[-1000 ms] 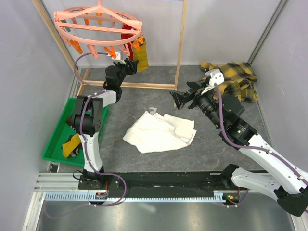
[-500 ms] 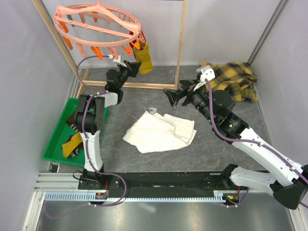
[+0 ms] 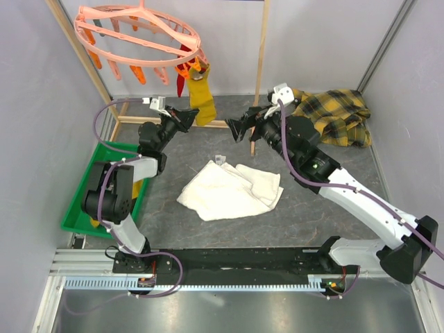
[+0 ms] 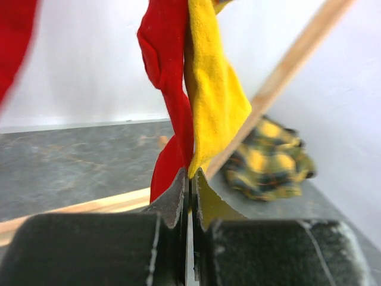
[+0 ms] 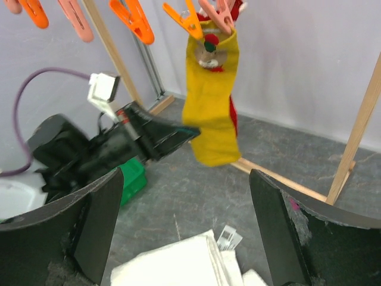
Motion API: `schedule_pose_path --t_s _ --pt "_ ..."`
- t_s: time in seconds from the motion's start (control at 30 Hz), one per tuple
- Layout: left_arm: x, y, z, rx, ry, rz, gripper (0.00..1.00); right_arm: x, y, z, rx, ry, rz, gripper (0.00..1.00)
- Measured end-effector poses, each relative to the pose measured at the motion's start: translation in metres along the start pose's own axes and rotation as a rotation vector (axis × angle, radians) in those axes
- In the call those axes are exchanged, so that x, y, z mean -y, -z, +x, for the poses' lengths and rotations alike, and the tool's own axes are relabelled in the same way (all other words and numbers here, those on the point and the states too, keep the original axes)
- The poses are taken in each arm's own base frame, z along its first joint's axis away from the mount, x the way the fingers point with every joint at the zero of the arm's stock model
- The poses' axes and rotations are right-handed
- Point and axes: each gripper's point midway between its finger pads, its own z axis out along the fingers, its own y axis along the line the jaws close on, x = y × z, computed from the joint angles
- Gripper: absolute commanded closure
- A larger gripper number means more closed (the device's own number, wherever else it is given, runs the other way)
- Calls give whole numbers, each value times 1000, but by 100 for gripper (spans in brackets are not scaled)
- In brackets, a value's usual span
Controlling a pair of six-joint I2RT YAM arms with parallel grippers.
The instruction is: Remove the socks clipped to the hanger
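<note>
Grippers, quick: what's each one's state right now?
Left gripper: closed on the edge of the hanging mustard yellow fabric sock.
Right gripper: open, holding nothing.

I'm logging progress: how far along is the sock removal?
Most clips on the hanger hang empty, so much looks done. In hand: the left claw is shut on the lower edge of the yellow sock; the right claw is open, empty. Left: the yellow sock and the red sock behind it are still clipped.

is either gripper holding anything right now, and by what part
The left gripper pinches the yellow sock at its lower edge; the right gripper is open and holds nothing.
</note>
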Motion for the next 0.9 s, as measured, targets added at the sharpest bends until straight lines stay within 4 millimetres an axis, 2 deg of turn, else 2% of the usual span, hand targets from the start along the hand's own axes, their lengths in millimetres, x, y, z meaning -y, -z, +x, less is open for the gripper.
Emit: schedule_pose_path --t_s 0.17,0.27,0.43,0.6,0.7,0.9 --pt "34 26 -15 10 58 63 98 -1 -17 -20 33 47 5 3" --pt "50 40 -20 2 93 84 98 -4 -30 -39 42 68 -29 4" --pt "76 60 -34 -19 122 110 98 13 -55 -78 67 78 -62 5" --pt "105 81 -57 -20 115 141 98 12 -71 -83 41 85 -83 12" --pt "118 93 -65 -24 115 151 98 10 -82 -78 19 84 -83 16" --pt "122 110 -53 -75 142 137 98 10 -112 -70 -27 86 -50 18"
